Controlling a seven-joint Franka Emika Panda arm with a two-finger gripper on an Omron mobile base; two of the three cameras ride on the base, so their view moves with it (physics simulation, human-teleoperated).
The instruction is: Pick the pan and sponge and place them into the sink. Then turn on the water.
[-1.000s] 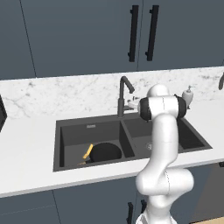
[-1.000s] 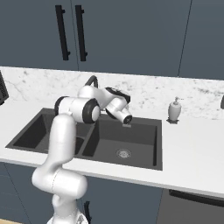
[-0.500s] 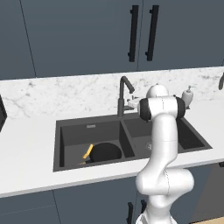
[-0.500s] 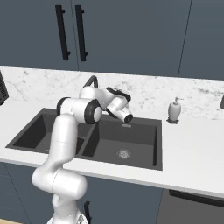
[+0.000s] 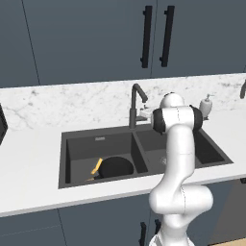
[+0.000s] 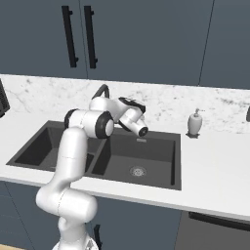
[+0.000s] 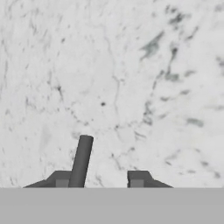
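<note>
Reaching toward the back of the sink, the robot's two dark fingers (image 7: 136, 179) stand a little apart with a thin dark grey lever (image 7: 82, 161) rising just beside the left one; whether they press it cannot be told, and the gap between them shows bare marble. From the hand camera, white marble with grey veins (image 7: 131, 78) lies beyond the tips. Seen from behind, the hand (image 6: 138, 126) sits by the dark gooseneck faucet (image 5: 136, 103), which stands at the rear edge between the two basins. The white arm (image 5: 178, 158) rises in front of the right basin and bends over it. The dark grey double sink (image 5: 77, 180) is set into the white marble desk (image 5: 29, 158). In the left basin lies the round black pan (image 5: 115, 167), its yellow handle (image 5: 96, 166) pointing to the left. Right of the sink, a white soap dispenser (image 6: 194, 123) stands on the desk near the marble backsplash. Dark blue cabinets with black handles (image 5: 156, 36) hang above.
</note>
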